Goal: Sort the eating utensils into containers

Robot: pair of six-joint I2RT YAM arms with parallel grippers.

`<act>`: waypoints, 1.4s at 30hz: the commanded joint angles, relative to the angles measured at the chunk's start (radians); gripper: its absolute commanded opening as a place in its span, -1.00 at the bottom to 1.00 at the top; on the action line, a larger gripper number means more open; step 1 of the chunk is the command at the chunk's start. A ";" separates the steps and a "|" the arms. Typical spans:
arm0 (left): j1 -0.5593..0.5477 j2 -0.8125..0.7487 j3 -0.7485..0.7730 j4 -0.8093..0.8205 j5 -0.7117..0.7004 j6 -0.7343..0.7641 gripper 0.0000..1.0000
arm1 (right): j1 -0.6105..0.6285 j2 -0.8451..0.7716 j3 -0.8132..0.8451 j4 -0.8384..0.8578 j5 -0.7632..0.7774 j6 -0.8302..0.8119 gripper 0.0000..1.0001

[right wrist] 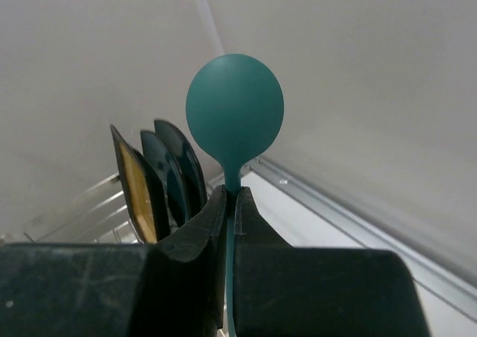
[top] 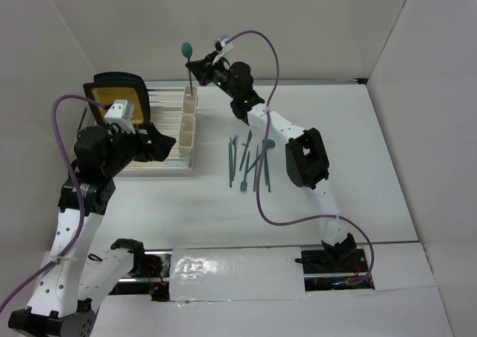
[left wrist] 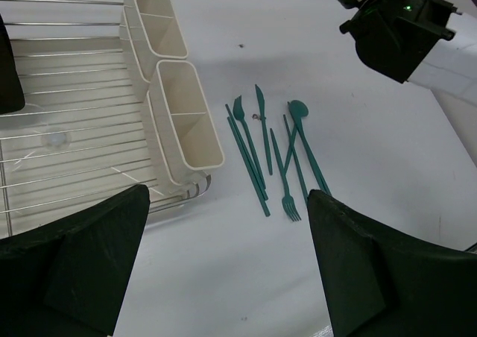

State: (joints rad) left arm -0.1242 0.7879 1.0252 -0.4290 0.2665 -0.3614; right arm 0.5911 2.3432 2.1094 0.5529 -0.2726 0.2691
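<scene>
Sitting on the smooth white table (top: 358, 165): a clear wire-ribbed dish rack (left wrist: 67, 128), with a black-rimmed yellow plate and two dark plates (right wrist: 138, 188) standing on edge at its far end. Cream plastic containers (left wrist: 186, 128), tall rectangular cups joined in a row, line the rack's right side. Left gripper (left wrist: 227, 203) hovers by the rack, blunt black fingers spread wide, holding nothing. Right gripper (right wrist: 231, 199) pinches a slim teal spoon (right wrist: 235, 117) by the handle, upright over the far cup, round bowl up. Other teal utensils (left wrist: 272, 154) lie flat on the table just right of the cups.
</scene>
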 commanded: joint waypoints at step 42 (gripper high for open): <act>-0.003 0.002 -0.028 0.118 0.045 0.095 0.99 | -0.073 -0.792 -0.724 -0.809 0.516 0.263 0.70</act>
State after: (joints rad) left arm -0.1146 0.7967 1.0012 -0.3729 0.2932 -0.2890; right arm 0.5568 1.5585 1.5288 -0.0250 0.0795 0.3950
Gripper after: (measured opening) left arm 0.996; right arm 0.852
